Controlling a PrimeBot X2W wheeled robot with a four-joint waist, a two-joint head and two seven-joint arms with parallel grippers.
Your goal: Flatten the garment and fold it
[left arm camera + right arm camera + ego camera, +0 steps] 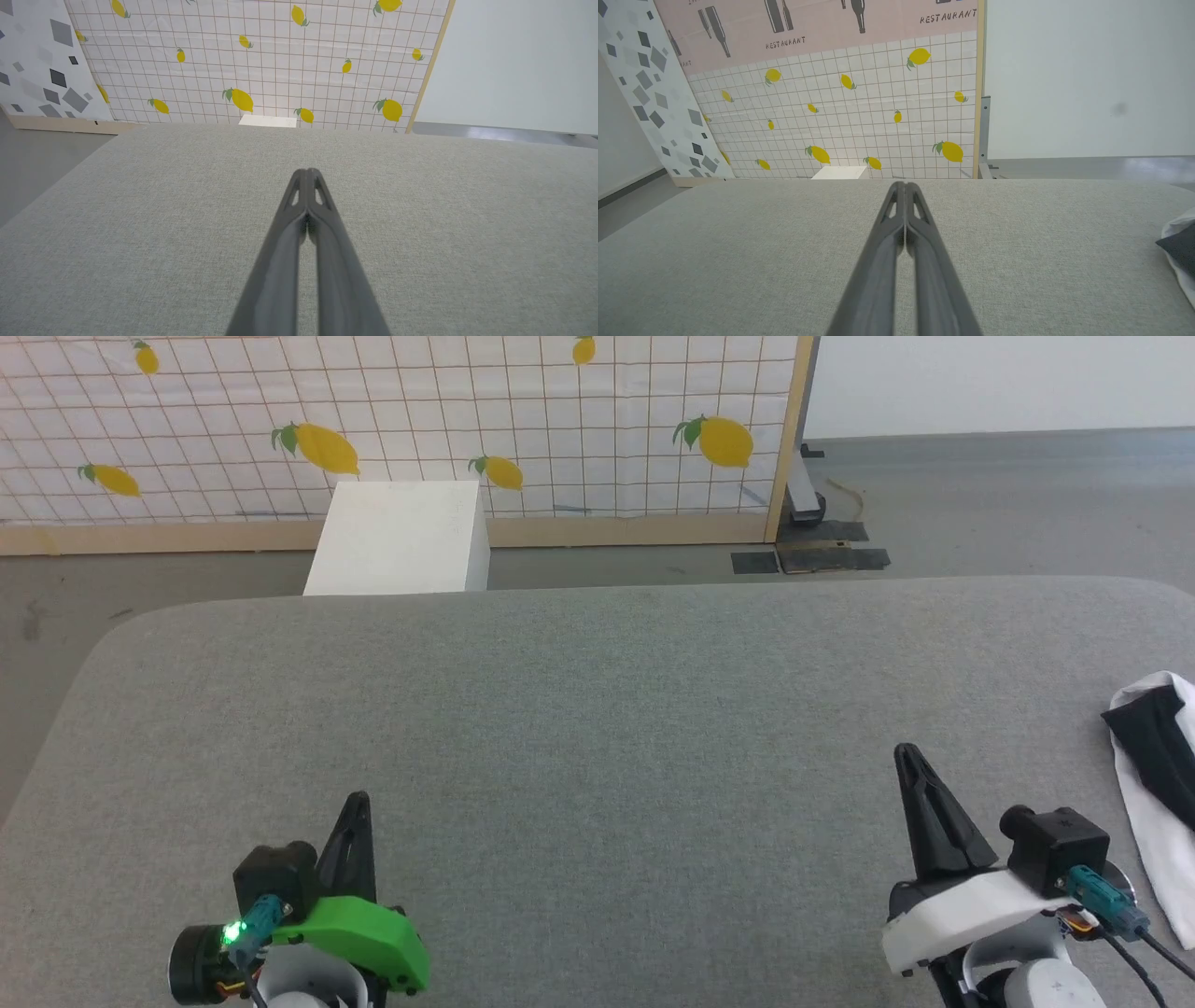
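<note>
The garment (1153, 803), white cloth with a black part across it, lies bunched at the right edge of the grey table (597, 728); most of it runs out of view. A corner of the garment (1178, 247) also shows at the right edge in the right wrist view. My right gripper (904, 753) is shut and empty, well above the table a short way left of the garment. My left gripper (358, 799) is shut and empty near the table's front left. Both pairs of fingers, left (307, 173) and right (901, 185), are pressed together at the tips.
A white box (400, 537) stands on the floor beyond the table's far edge. Behind it is a lemon-print tiled panel (392, 420) with a wooden frame. Grey floor (980, 495) lies to the far right.
</note>
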